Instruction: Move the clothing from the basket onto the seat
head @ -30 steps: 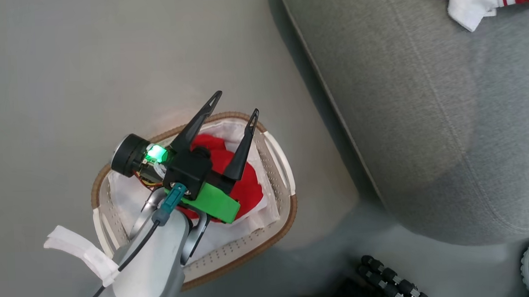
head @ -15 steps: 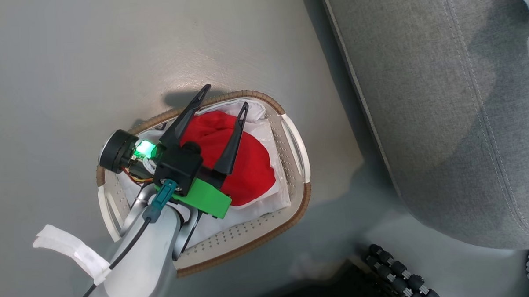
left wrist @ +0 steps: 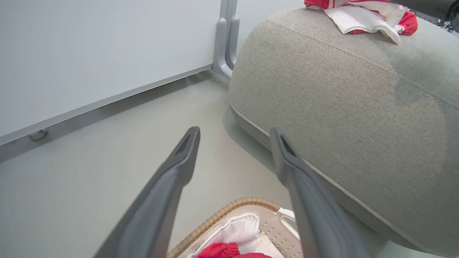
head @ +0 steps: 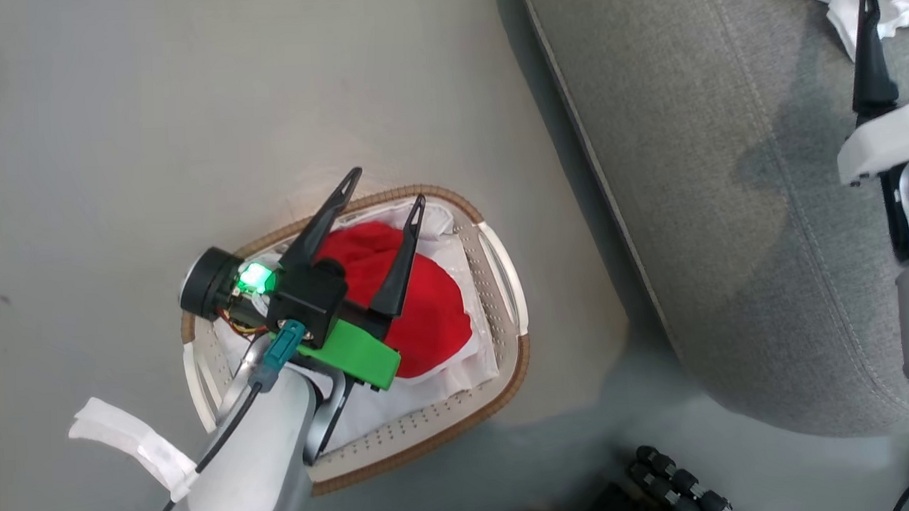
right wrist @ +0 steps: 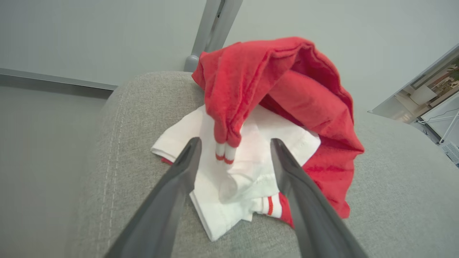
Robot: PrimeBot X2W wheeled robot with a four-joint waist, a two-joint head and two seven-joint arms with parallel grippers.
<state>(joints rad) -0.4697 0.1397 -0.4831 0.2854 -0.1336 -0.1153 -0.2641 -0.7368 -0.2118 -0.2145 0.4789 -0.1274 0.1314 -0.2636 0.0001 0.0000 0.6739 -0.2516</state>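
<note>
You have the jersey [right wrist: 272, 82] on the seat [right wrist: 107, 161]; the plain red garment [head: 434, 317] is in the basket [head: 430, 432]. Your left gripper [head: 389, 187] and right gripper [right wrist: 235, 140] gape wide, empty.

jersey [head: 831, 4] cut by top edge, basket [head: 520, 359] half under left arm [head: 257, 459]

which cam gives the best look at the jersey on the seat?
Right wrist view: the jersey sits close and central, red body and white sleeves, on the seat. Head view catches a white corner at the top right edge; left wrist view shows it small, at the top edge.
</note>
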